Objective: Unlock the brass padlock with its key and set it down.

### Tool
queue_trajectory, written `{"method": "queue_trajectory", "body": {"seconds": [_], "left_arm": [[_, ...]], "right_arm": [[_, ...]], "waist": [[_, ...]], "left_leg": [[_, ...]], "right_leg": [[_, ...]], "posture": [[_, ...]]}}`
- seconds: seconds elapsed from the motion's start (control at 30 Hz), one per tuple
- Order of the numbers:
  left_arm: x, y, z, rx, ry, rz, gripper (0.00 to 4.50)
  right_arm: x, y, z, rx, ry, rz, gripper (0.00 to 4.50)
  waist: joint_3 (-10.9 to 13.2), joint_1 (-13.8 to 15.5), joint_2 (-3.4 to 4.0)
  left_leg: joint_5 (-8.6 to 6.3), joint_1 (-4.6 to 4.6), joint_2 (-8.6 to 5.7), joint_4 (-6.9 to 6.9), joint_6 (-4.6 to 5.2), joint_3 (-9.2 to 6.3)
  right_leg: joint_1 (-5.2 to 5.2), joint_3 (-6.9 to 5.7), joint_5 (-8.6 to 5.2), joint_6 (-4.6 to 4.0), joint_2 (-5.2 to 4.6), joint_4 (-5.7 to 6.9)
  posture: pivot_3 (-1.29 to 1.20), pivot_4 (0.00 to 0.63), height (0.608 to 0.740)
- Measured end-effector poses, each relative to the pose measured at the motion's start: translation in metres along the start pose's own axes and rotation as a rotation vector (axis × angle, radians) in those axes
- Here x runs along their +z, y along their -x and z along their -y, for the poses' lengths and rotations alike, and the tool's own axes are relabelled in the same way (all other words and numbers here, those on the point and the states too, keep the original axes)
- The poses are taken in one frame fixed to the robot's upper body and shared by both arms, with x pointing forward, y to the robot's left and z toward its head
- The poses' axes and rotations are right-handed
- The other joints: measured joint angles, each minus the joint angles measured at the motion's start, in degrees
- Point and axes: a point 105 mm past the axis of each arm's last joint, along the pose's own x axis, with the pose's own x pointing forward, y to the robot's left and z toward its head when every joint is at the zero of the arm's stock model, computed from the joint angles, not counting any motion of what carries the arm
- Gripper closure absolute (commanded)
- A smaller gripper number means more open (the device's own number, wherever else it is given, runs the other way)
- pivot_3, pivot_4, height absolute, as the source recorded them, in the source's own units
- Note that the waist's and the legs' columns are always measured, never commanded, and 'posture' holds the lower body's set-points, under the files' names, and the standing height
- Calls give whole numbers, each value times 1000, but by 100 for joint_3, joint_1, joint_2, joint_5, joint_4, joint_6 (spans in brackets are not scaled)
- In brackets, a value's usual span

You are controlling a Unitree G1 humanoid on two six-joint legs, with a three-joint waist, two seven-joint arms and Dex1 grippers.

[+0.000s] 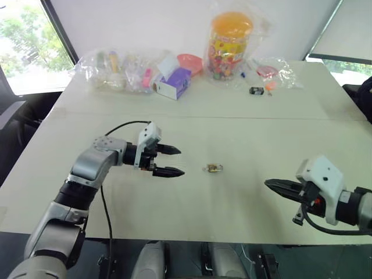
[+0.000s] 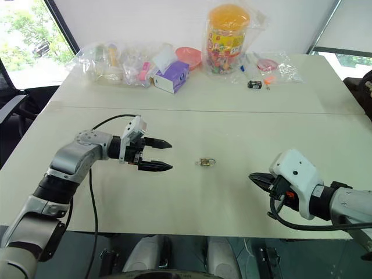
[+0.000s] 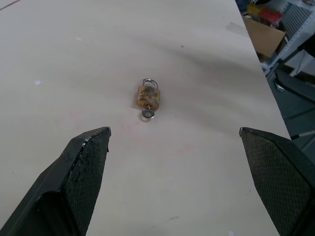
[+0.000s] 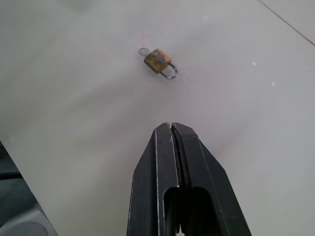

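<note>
The brass padlock [image 1: 213, 168] lies flat on the pale table [image 1: 244, 139], near the middle, its silvery loop arched over one end. A small silvery key [image 3: 147, 114] sticks out of its other end. My left gripper [image 1: 179, 161] hovers to the left of the padlock, pointing at it, open wide with nothing between its fingers [image 3: 88, 162]. My right gripper [image 1: 268, 183] is on the padlock's right, nearer the front edge, shut and empty, its tip aimed toward the lock. In the right wrist view the padlock [image 4: 158, 59] lies well ahead of the closed fingers [image 4: 172, 147].
Along the table's far edge lie clear plastic bags [image 1: 110, 70] of small items, a purple-and-white box [image 1: 173, 83], a pink bowl [image 1: 190, 61], a bagged orange-lidded jar [image 1: 229, 43] and a small black object [image 1: 256, 90]. A seam [image 1: 232, 118] crosses the tabletop.
</note>
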Motion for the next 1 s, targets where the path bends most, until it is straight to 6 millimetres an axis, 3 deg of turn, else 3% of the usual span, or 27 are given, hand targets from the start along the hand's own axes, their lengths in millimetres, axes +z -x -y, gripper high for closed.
{"method": "queue_trajectory", "body": {"seconds": [0.2, 1.0], "left_arm": [[-1, -8, 4, -19, -12, 0, 109], [4, -3, 6, 11, -13, -4, 109]], "right_arm": [[4, -2, 4, -17, 20, 9, 4500], [4, -28, 10, 20, 82, 48, 4500]], "waist": [[1, 0, -2], [1, -3, -1]], "left_leg": [[0, -1, 1, 1, 0, -1], [0, -1, 2, 3, 0, -1]], "right_leg": [[0, 0, 0, 0, 1, 0], [0, 0, 0, 1, 0, 1]], "posture": [[0, 150, 740], [0, 150, 740]]}}
